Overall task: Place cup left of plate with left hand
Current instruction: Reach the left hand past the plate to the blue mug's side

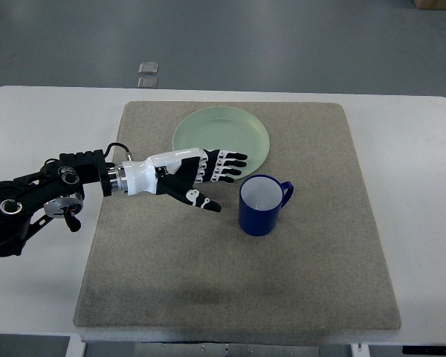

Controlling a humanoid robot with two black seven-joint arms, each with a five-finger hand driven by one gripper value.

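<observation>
Cup point(262, 205): blue, upright and empty on the mat point(320, 260), just below the plate's point(208, 123) right edge, handle pointing right. Left hand point(204, 178): fingers spread and holding nothing, lying over the plate's lower rim, cup just to its right, thumb toward it. Right arm out of view; palm side hidden.
</observation>
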